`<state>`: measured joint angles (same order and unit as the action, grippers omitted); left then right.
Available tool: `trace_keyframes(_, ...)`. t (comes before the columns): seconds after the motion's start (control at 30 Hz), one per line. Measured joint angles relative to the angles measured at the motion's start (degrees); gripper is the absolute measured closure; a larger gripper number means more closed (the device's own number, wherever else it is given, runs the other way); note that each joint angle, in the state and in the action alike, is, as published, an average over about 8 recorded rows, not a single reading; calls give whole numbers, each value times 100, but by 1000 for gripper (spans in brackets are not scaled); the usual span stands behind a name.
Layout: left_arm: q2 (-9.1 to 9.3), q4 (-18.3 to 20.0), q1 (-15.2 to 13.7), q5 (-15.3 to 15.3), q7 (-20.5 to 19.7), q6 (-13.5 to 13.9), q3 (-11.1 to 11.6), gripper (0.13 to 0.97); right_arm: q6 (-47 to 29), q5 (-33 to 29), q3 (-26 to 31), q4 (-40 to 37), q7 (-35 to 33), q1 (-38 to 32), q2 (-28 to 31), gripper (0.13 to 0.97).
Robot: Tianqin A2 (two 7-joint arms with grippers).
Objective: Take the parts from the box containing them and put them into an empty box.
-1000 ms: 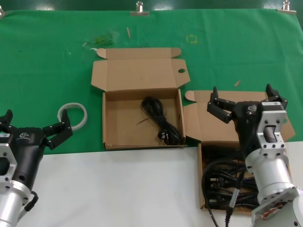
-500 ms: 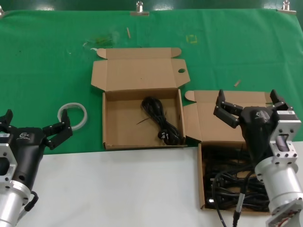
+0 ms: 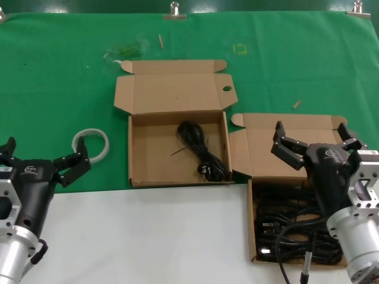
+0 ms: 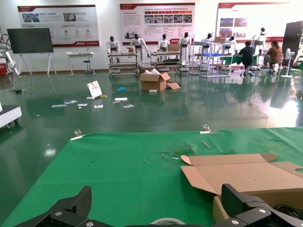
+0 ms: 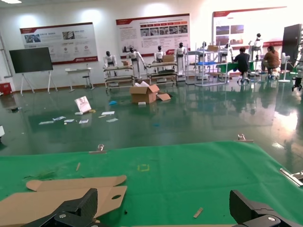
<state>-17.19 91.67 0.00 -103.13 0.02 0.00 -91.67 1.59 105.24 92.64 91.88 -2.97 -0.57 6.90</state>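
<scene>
My right end effector [image 3: 314,144] hangs with fingers spread wide, holding nothing. Directly beneath it: the box containing the coiled power cables [image 3: 296,234]; its cardboard wall [image 3: 251,220] is visible. Beyond and to its left, the second cardboard box [image 3: 177,177] holds one cable bundle [image 3: 203,151]. My left end effector [image 3: 40,157] idles, released, far left beside a white ring [image 3: 91,144].

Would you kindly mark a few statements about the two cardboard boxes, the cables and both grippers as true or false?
1. The left brown cardboard box holds one coiled black cable. True.
2. The right brown cardboard box is empty. False: it holds a pile of black cables.
3. The right gripper grips a cable. False: its jaws are open and empty, above its box.
4. The left gripper is open, beside a white ring. True.
</scene>
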Motion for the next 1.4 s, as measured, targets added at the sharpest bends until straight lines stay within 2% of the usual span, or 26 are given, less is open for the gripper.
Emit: trace_keyframes(1.4,0,0,0,0,-2,0,0,132,-20,-27,-12,-2,37,7,0,129)
